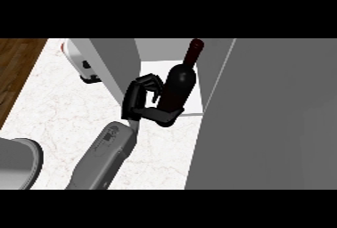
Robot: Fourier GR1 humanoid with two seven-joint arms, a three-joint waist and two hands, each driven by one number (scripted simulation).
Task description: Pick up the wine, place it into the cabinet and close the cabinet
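Surface (59, 116): pale marble, seen behind and to the left of the robot hand; a strip of brown wood floor is seen beyond its far-left edge.
Open room: bare marble is left to the left of the forearm and below it; to the right the way is closed off by a large grey panel.
Cabinet door (263, 116): a tall grey panel, standing just to the right of the robot hand and the bottle, filling the right side of the view.
Cabinet (161, 51): an open grey box above the robot hand, with a left wall seen at an angle and a pale floor edge running just under the thumb.
Robot hand (139, 100): black, at the end of a grey forearm that comes up from the lower left; which side it belongs to cannot be told with certainty, and it is taken as the left. Fingers are curled round the bottle's left side, the thumb wrapped under its base, so the bottle is grasped.
Wine bottle (179, 87): dark, nearly upright, neck tilted slightly up and right, held at the mouth of the cabinet, at its floor edge.
Cabinet contents: nothing but the bottle is seen at the opening.
Other things: a white and red appliance (82, 60) is partly seen up and left of the robot hand; a grey rounded object (16, 162) is cut off at the lower left.
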